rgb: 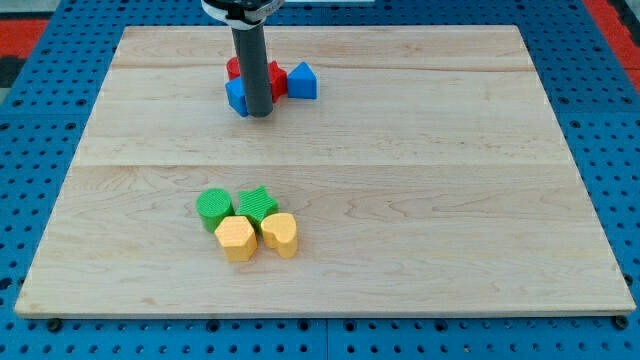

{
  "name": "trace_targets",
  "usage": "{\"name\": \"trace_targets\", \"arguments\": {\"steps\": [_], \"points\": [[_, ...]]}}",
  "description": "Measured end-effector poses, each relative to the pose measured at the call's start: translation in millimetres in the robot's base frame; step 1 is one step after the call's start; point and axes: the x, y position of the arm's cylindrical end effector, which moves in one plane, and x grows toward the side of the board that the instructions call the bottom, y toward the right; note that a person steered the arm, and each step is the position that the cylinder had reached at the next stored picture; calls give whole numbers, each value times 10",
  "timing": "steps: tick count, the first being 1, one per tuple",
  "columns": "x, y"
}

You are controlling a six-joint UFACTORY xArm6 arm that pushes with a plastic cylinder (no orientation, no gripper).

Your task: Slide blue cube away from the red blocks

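Observation:
My rod comes down from the view's top, and my tip rests on the board just right of the blue cube, touching or nearly touching it. The rod hides part of the cube and of the red blocks. One red block shows behind the cube, at the rod's left. Another red block shows at the rod's right. A blue block with a peaked top sits right of that red block. All of these are bunched together near the board's top edge.
The wooden board lies on a blue pegboard. Lower left of centre sits a cluster: a green cylinder, a green star-shaped block, a yellow hexagonal block and a yellow rounded block.

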Motion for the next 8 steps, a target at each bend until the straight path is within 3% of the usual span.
{"name": "trace_targets", "arguments": {"steps": [1,4,8], "points": [[39,265],[-152,290],[-246,-1112]]}}
